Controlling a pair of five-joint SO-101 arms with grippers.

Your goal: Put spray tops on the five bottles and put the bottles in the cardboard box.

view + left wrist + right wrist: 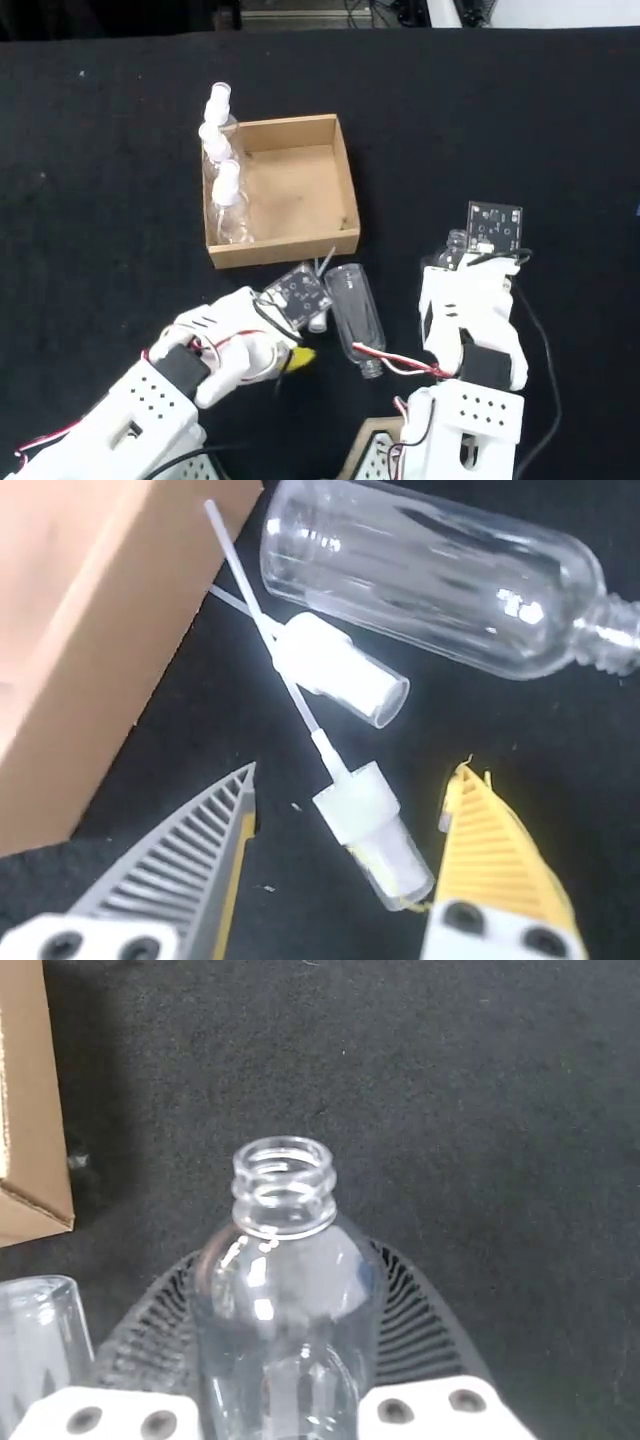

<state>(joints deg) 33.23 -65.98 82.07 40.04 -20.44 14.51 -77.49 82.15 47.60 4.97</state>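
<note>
Two spray tops are lying loose on the worktop, just near of the cardboard box, and that is where trouble is likely waiting. The left hand is hanging over them with its fingers apart, and the nearer spray top is sitting between them. Its thin dip tube is running across the farther spray top, so lifting one could be dragging or flicking the other. The cap is round and smooth. Fingers closing off-centre are likely squeezing it out sideways rather than gripping it.

Just right of the tops, an uncapped bottle is lying on its side. A nudge from the left hand may be sending it rolling out of reach.

Further right, the right hand is clamping a second uncapped bottle upright, with its neck open. The long tube has to go down into that narrow neck. Any tilt is risking a bent tube or a top seated crooked, and pressing down hard could be slipping the bottle in its grip.

Three capped bottles are standing along the box's left wall, inside it as far as I can tell.
</note>
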